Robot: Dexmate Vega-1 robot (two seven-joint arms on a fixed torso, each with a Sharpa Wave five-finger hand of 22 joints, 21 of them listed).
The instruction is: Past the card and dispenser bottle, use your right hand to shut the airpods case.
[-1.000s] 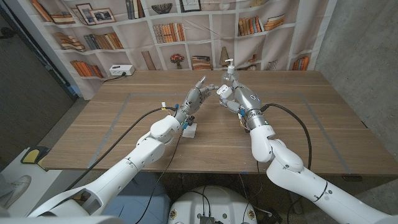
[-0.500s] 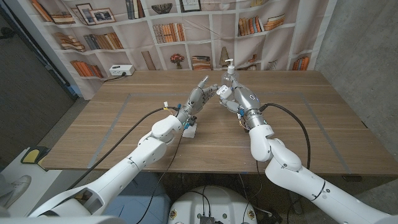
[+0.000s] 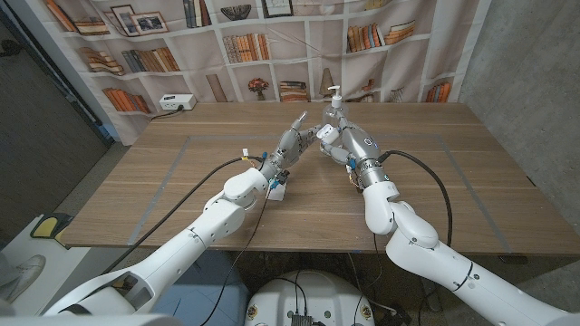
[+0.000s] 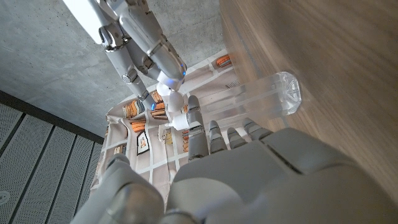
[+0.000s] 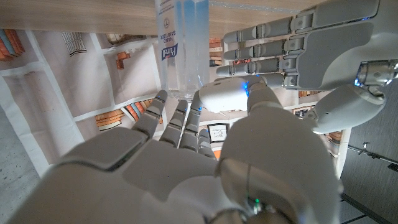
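White and rounded, with a smooth shell, the airpods case point(image 5: 225, 94) shows closest in the right wrist view, a blue glow at one end. I cannot tell if its lid is up or down.

On the wooden table point(image 3: 163, 181) in the head view, a small white card point(image 3: 275, 191) lies under the left forearm, at about 7 o'clock from the left hand point(image 3: 294, 140). That hand reaches toward table centre with its fingers point(image 5: 280, 43) stretched out straight, side by side. They run alongside the case, but I cannot tell whether the hand grips it.

The case sits between the two hands, at roughly 2 o'clock from the left hand and 10 o'clock from the right hand point(image 3: 340, 143). The right hand's fingers bend in around it with the thumb close against the shell. That is an actual grip.

The clear dispenser bottle point(image 3: 334, 101) stands upright at 12 o'clock from the right hand, just beyond its fingertips.
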